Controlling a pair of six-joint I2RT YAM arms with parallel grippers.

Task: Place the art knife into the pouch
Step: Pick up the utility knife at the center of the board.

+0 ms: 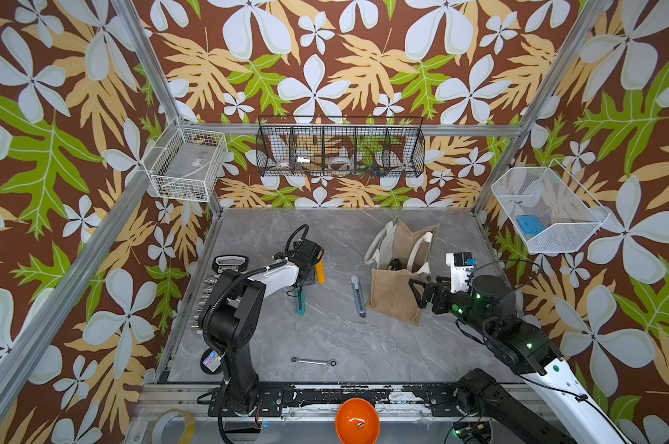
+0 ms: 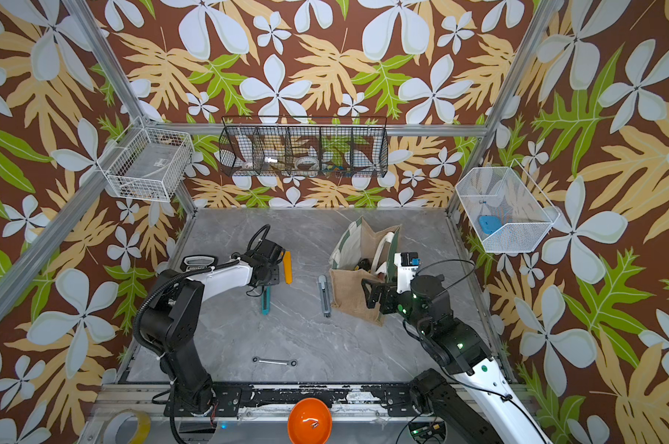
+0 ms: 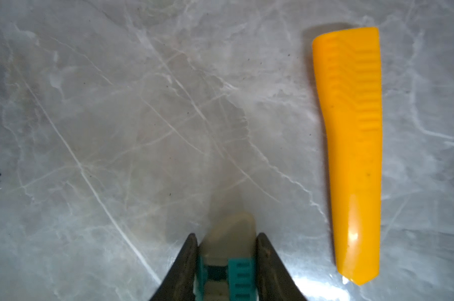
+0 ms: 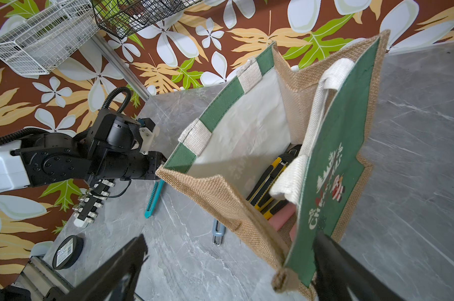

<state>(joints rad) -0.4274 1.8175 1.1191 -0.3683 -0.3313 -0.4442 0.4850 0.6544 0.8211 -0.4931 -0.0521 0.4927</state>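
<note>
The grey marbled desk (image 1: 363,338) carries a tan jute pouch (image 4: 220,198) with a green Christmas front panel and white woven handles. It stands upright with its mouth gaping, directly in front of the right end effector (image 4: 230,238). That arm reaches in high from the front edge with its wrist roughly level. Its jaws are spread wide and grip nothing, and the pouch's near corner sits between them, probably to steady the bag and keep the mouth open for the drop. Yellow-and-black cutters and something pink already lie inside. The left arm folds at the elbow and pitches its wrist steeply down, well apart from the pouch. The left end effector (image 3: 227,235) is clamped on the sides of a teal plastic art knife (image 1: 300,301), whose pale tip pokes out just past the fingertips; the knife seems to rest on the desk, not yet lifted. A yellow ribbed plastic handle (image 3: 351,156) lies beside that end effector, and a slim grey cutter (image 1: 358,296) lies between it and the pouch.
</note>
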